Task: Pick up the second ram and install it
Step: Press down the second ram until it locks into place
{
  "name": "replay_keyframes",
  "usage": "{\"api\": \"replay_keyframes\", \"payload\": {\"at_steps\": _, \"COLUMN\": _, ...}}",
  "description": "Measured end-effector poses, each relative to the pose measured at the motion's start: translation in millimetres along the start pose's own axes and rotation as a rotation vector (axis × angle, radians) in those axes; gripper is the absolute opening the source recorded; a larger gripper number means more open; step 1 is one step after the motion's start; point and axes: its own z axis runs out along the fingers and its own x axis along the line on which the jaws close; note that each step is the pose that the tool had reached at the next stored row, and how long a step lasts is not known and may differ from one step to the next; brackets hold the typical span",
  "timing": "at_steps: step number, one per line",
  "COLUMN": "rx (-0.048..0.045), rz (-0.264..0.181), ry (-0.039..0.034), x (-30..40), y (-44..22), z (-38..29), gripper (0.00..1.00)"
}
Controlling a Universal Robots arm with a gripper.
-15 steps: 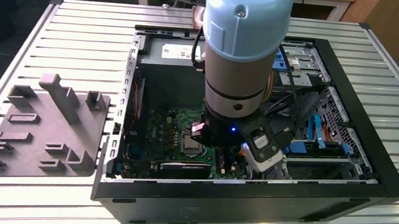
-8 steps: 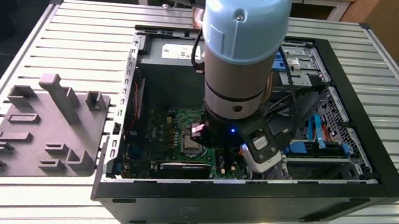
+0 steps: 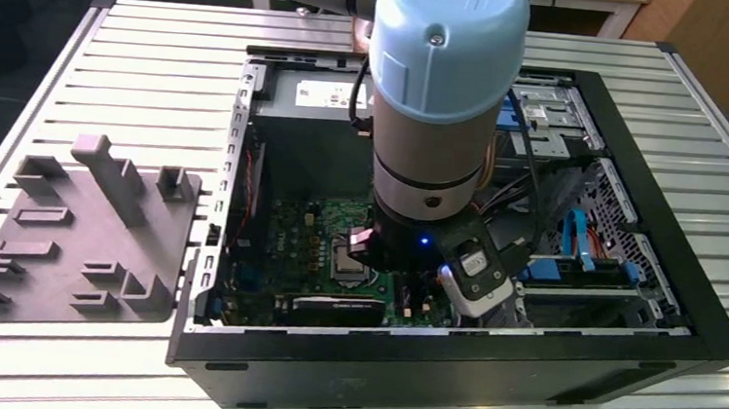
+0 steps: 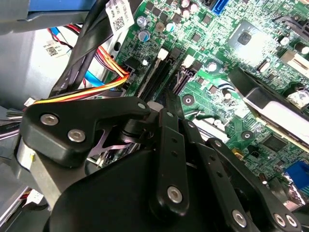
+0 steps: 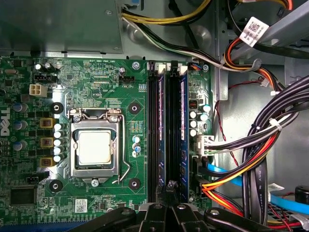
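I see the gripper (image 5: 170, 186) clenched, tips on the ram (image 5: 166, 135), which stands edge-up in its socket (image 5: 152, 135). I judge it light, stiff, fragile; handle by edges only.

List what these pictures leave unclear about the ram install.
- First wrist view: the gripper covers the near ends of the sockets.
- Exterior view: the arm hides the sockets and the gripper's tip.
- Second wrist view: the gripper's own links block the spot under its tip.
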Motion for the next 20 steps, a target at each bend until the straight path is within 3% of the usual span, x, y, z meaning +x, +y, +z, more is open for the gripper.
{"api": "replay_keyframes", "payload": {"at_steps": 20, "rx": 0.0005, "rz": 0.000, "ry": 0.0002, "x": 0.6, "y": -0.3, "z": 5.2, "gripper": 0.11}}
